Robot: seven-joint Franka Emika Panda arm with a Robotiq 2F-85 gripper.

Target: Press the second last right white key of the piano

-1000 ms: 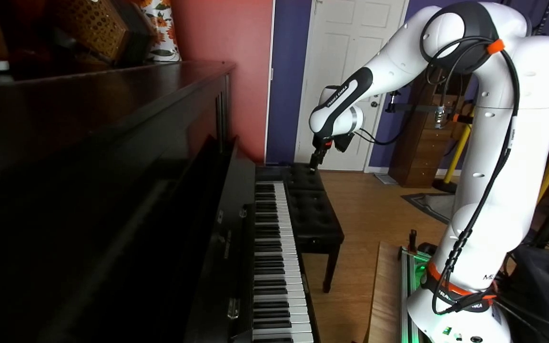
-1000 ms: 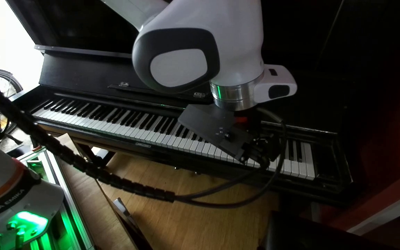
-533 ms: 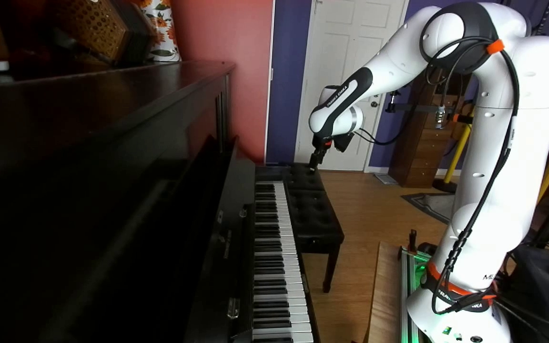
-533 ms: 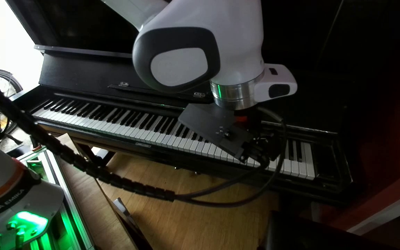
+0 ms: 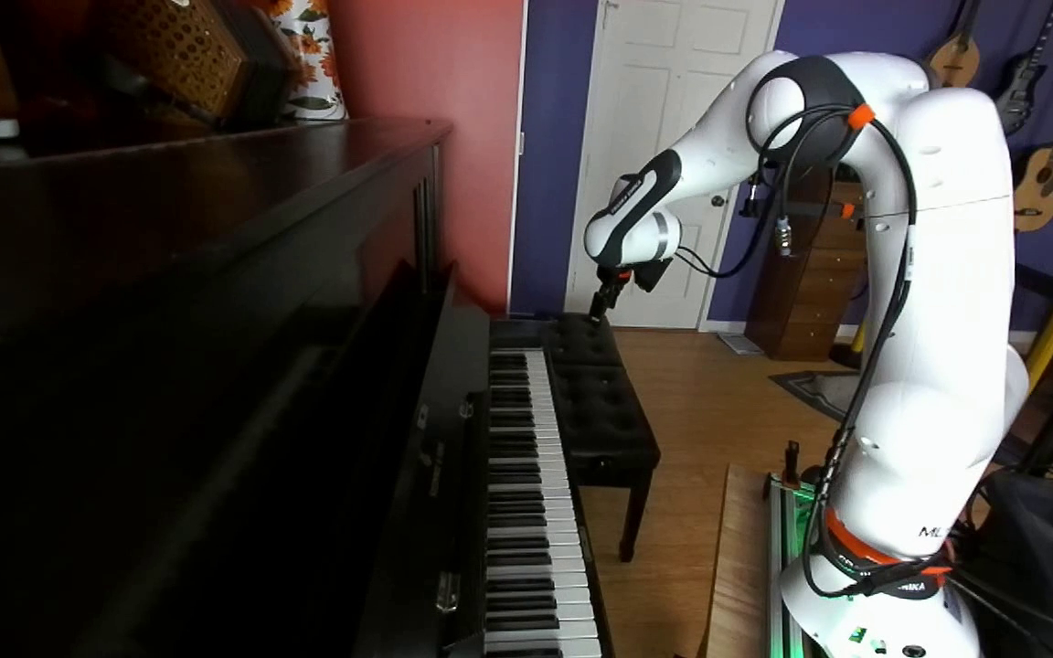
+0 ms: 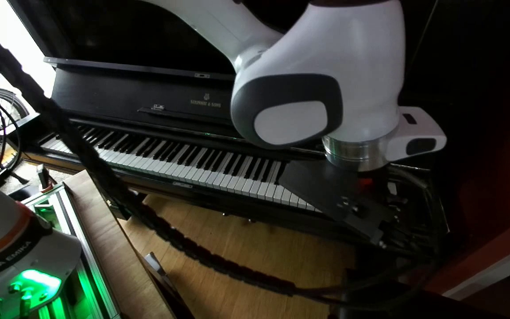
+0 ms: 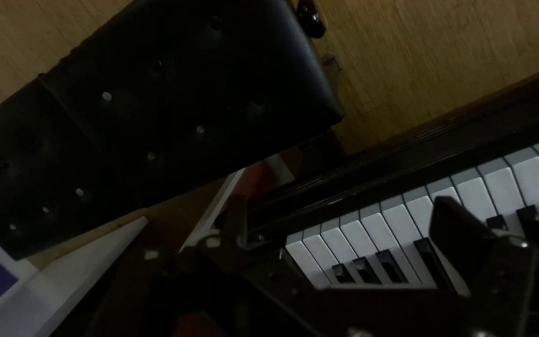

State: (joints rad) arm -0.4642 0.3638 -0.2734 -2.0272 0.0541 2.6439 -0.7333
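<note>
The dark upright piano (image 5: 243, 302) shows in both exterior views, with its long key row (image 6: 193, 165). In the wrist view the row's end lies below centre, with the piano's dark front rail (image 7: 391, 164) beyond it. The second last white key (image 7: 317, 249) lies beside the end key (image 7: 301, 255). My gripper (image 7: 346, 217) is open and empty, its fingers apart with several keys visible between them. In an exterior view the gripper (image 6: 407, 241) is dark and covers the row's right end. The gripper (image 5: 596, 315) appears above the keyboard's level near the far end; I see no contact.
A black padded bench (image 7: 166, 93) stands in front of the keyboard's far end; it also shows in an exterior view (image 5: 600, 411). A red wall (image 6: 498, 239) borders the piano's right end. My arm's cable (image 6: 184, 248) hangs over the wooden floor (image 6: 237, 266).
Over the last half second the arm has swung right and lower in an exterior view, from over the keys to the row's right end. Before that, it was nearly still.
</note>
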